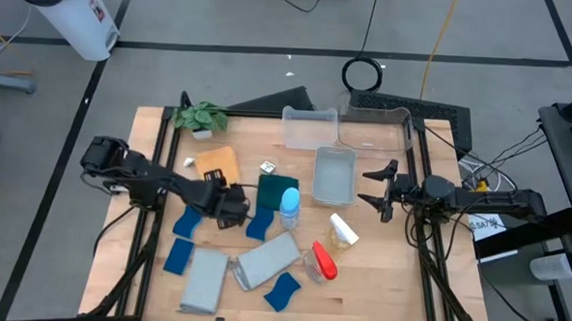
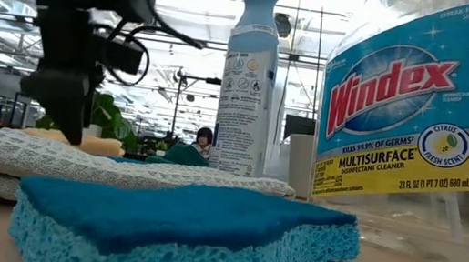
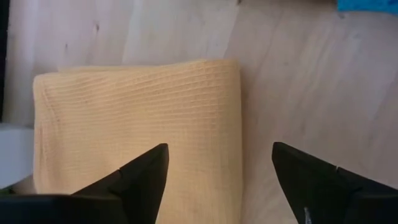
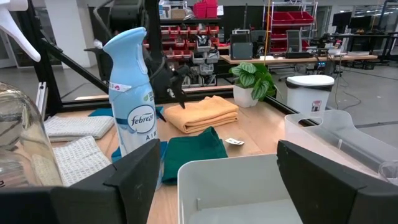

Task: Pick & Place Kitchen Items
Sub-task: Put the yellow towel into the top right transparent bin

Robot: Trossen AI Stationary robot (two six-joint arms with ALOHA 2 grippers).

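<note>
A folded orange cloth (image 1: 218,164) lies flat on the table at the far left and covers the lower left of the left wrist view (image 3: 137,112). My left gripper (image 3: 221,149) is open and points down over the cloth's folded edge, one finger over the cloth and one over bare wood; it also shows in the high view (image 1: 224,198). My right gripper (image 1: 380,189) is open and empty, level, at the right of a clear bin (image 1: 335,175). A dark teal cloth (image 1: 277,194), a blue-topped bottle (image 1: 290,207), a white-topped bottle (image 1: 341,231) and a red-topped bottle (image 1: 322,262) sit mid-table. My left gripper stands open over the orange cloth's edge (image 3: 233,124), coming from above. Whether its fingertips touch the cloth, I cannot tell.
Grey cloths (image 1: 203,281) (image 1: 267,259) and several blue sponges (image 1: 178,256) (image 1: 281,292) lie near the front. Two more clear bins (image 1: 310,126) (image 1: 374,129) and a potted plant (image 1: 203,118) stand at the far edge.
</note>
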